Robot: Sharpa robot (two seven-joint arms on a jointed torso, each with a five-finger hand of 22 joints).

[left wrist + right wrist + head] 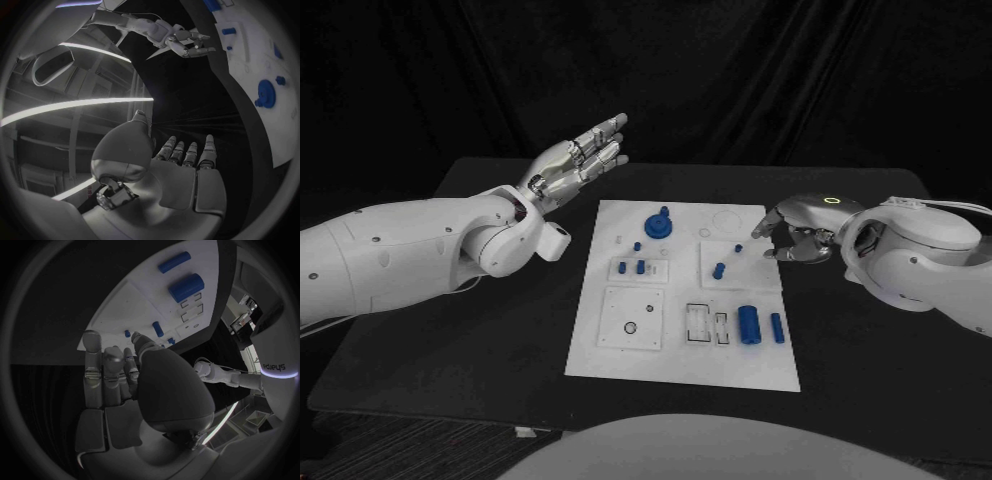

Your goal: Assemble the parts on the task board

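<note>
**Right hand at board edge, nothing gripped yet**

Right hand (790, 238) hovers over the right edge of the task board (678, 365), fingers curled down toward a small blue peg (718, 269); can't tell if it holds anything, looks empty in the right wrist view. Left hand (577, 155) is raised off the table beyond the board's far left corner, fingers straight and spread, holding nothing.

Risks: the peg is small, smooth and round, so it could roll or squirt out of a loose pinch; broad metal fingers may knock neighbouring parts.

Board is flat matte white with shallow recesses. Blue round disc part (658, 224) sits near the far edge; two blue cylinders (750, 323) lie near the near right corner. Parts look like hard plastic.
</note>
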